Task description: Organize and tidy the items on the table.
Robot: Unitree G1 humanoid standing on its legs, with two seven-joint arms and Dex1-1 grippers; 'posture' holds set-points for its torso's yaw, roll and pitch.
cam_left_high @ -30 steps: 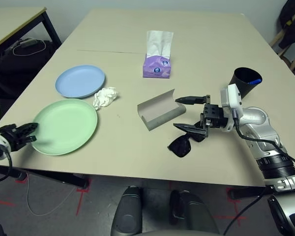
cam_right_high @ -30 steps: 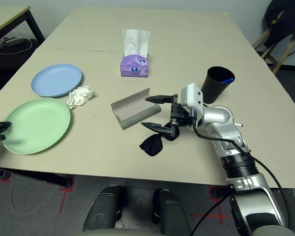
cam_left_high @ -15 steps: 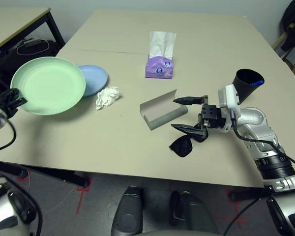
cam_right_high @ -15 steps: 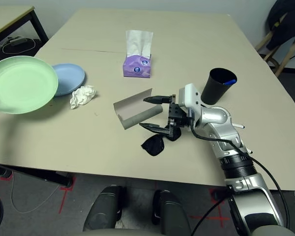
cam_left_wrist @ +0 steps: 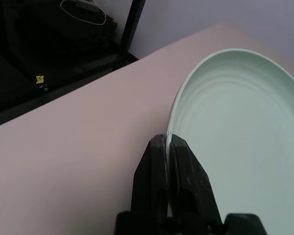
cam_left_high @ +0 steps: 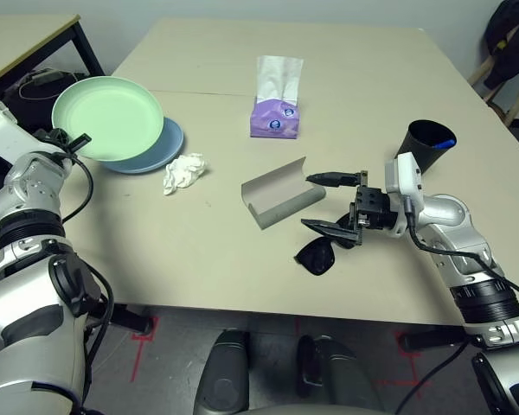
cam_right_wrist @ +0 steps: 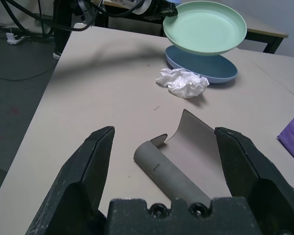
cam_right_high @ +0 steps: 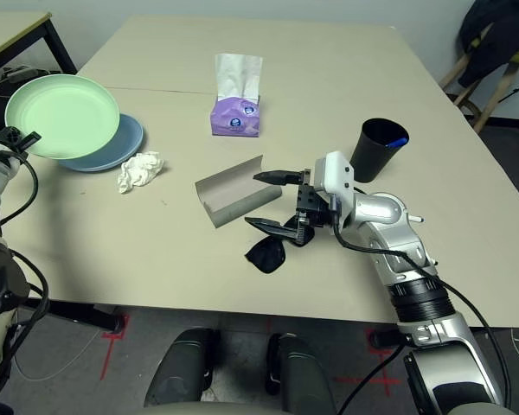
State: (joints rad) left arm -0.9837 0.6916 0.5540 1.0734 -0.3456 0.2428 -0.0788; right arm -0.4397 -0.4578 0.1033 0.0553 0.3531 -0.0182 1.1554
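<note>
Green plate [cam_left_high: 108, 118], light and stiff, hangs pinched by its rim in left fingers [cam_left_wrist: 159, 161]; right fingers [cam_right_wrist: 90, 164] spread.

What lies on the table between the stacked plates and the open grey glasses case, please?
In the left eye view, the crumpled white tissue lies between them, close beside the pale blue plate; from the tissue to the glasses case the table top is bare.

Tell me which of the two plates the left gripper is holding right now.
The pale green plate: the left gripper is shut on its rim, holding it in the air just above the pale blue plate, which lies on the table.
</note>
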